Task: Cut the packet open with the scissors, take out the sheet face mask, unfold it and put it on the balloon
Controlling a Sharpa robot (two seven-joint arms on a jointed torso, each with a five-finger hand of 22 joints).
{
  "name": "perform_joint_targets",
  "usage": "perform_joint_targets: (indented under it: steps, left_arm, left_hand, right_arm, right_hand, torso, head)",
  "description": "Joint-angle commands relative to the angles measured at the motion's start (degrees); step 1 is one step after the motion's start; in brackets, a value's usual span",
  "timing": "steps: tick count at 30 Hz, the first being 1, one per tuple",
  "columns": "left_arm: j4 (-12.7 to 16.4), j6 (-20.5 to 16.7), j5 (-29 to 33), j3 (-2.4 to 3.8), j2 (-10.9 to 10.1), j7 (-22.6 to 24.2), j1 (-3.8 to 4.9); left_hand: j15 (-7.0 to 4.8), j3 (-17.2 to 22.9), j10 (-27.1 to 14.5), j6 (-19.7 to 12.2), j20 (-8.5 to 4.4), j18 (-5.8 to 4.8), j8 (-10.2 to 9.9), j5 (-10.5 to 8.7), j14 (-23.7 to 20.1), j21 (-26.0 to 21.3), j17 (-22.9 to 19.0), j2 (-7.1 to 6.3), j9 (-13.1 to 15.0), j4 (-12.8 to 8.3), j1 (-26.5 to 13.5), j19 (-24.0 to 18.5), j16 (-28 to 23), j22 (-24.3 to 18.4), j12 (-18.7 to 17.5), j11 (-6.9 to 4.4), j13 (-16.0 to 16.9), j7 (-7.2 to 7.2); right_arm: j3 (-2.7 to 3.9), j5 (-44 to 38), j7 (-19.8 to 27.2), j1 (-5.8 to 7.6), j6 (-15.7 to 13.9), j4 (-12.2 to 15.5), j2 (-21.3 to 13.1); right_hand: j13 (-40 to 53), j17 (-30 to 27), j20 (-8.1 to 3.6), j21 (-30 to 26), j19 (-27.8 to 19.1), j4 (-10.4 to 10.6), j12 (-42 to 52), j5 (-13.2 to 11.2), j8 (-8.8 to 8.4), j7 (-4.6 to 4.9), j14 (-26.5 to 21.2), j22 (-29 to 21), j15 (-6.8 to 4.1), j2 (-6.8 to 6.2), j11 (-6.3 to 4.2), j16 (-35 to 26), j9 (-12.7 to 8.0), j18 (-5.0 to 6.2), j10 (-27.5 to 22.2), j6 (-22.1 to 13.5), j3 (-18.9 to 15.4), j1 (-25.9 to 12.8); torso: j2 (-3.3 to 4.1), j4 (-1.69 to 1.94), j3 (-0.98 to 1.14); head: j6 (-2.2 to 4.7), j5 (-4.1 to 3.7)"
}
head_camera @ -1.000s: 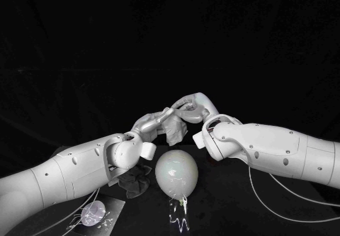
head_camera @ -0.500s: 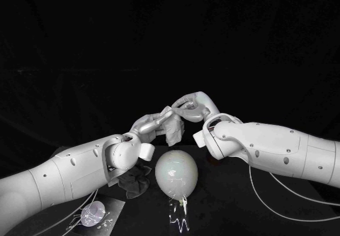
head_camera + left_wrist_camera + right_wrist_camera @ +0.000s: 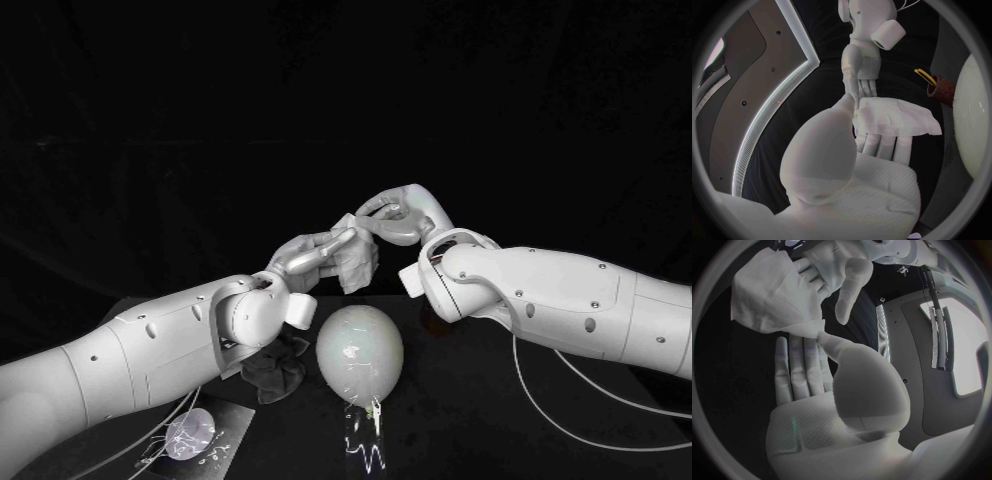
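Mask (image 3: 351,262), folded, resting against left hand's fingers, thumb clear of them; right hand (image 3: 397,215) nips a corner. Risk: uneven pull tears it, or it slips past balloon (image 3: 359,350).

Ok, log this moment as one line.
left hand: part open behind sheet mask | right hand: pinches its corner | state: folded, not on balloon

The right robot hand is holding the folded white sheet face mask (image 3: 895,117). The mask is lying across the left robot hand's outstretched fingers (image 3: 879,145), with the thumb held clear of it. The right robot hand (image 3: 861,65) is reaching in from beyond those fingertips and holding the mask at one end. The pale balloon (image 3: 970,115) is sitting on the table, below and between the hands.
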Motion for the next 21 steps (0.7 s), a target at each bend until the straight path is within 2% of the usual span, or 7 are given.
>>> perform_joint_targets:
  steps: [1, 12, 21]
  left_arm:
    - [0.1, 0.4, -0.2, 0.07, 0.1, 0.6, 0.06]
    - [-0.2, 0.6, -2.3, 0.06, 0.5, -0.5, 0.06]
    - [-0.5, 0.1, -3.0, 0.04, 0.8, -1.0, -0.05]
  left_hand:
    - [0.02, -0.2, 0.5, 0.5, 0.01, 1.17, -0.3, -0.1, 0.4, 0.3, 0.1, -0.01, -0.1, -0.1, 0.6, 0.5, 0.4, 0.0, 0.2, -0.13, 0.0, 0.18]
    - [0.6, 1.7, -0.5, 1.2, 0.09, 0.6, -1.9, -0.1, -1.1, -0.8, -0.3, 0.64, -0.8, -2.2, 5.8, -1.2, -0.7, -0.4, -0.2, 0.36, -0.1, -0.47]
    - [1.04, 2.1, -1.0, 1.5, -0.07, 0.77, -2.7, -0.11, -2.2, -1.6, -0.6, 0.05, -1.2, -2.4, 6.4, -4.0, -1.4, -0.6, -0.2, 0.56, -0.1, -0.39]
  right_arm:
    - [0.04, 0.2, 0.6, 0.04, 0.5, 0.3, 0.1]
    - [0.05, 0.4, 1.2, 0.03, -0.2, 0.8, 0.5]
    - [0.06, 0.4, 1.5, 0.02, -0.3, 1.0, 0.9]
  right_hand:
    - [0.0, 0.1, 0.05, 0.2, -0.4, -0.1, 0.2, 0.2, 0.37, -0.17, 0.0, 0.0, 0.05, 0.21, -0.26, 0.0, 0.0, 0.52, 0.2, 0.1, 0.2, -0.3]
    - [0.1, 0.2, 0.04, 0.5, -0.6, -0.3, 0.2, 0.2, 0.48, -0.18, 0.1, 0.4, 0.04, 0.24, -0.27, -0.2, 0.3, 0.52, 0.3, 0.0, 0.4, -0.4]
    - [0.2, 0.3, 0.03, 0.6, -0.7, -0.4, 0.1, 0.2, 0.52, -0.18, 0.1, 0.6, 0.03, 0.27, -0.27, -0.2, 0.4, 0.52, 0.3, -0.1, 0.4, -0.5]
  torso:
    - [0.07, 0.02, 0.03]
    - [-0.03, 0.04, 0.02]
    - [0.06, -0.01, 0.01]
  head:
    - [-0.04, -0.03]
    - [-0.09, 0.03]
    - [-0.05, -0.03]
